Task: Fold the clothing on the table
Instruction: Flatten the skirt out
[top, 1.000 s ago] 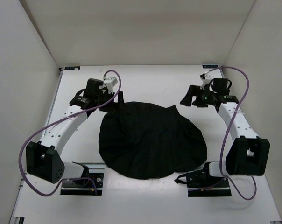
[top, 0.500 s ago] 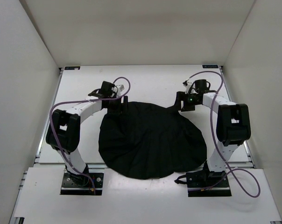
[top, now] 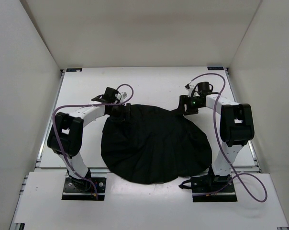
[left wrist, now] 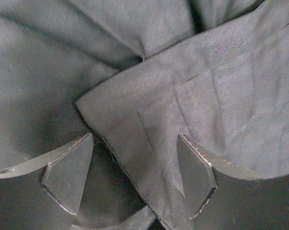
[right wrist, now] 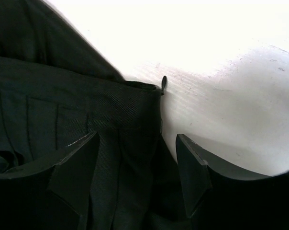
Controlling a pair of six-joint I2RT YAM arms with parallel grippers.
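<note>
A good grasp likely needs both jaws pressed down onto the table (top: 149,81) so they catch every layer of each corner before closing. The black pleated skirt (top: 154,146) lies spread on it, hem at 6 o'clock, waistband at 12; the left gripper (left wrist: 133,175) gapes astride the 10 o'clock corner, the right gripper (right wrist: 135,177) gapes astride the 2 o'clock waistband end.

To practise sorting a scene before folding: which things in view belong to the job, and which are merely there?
Job: black skirt, table, left pincer, right pincer.
Merely there: purple cables, white walls.
</note>
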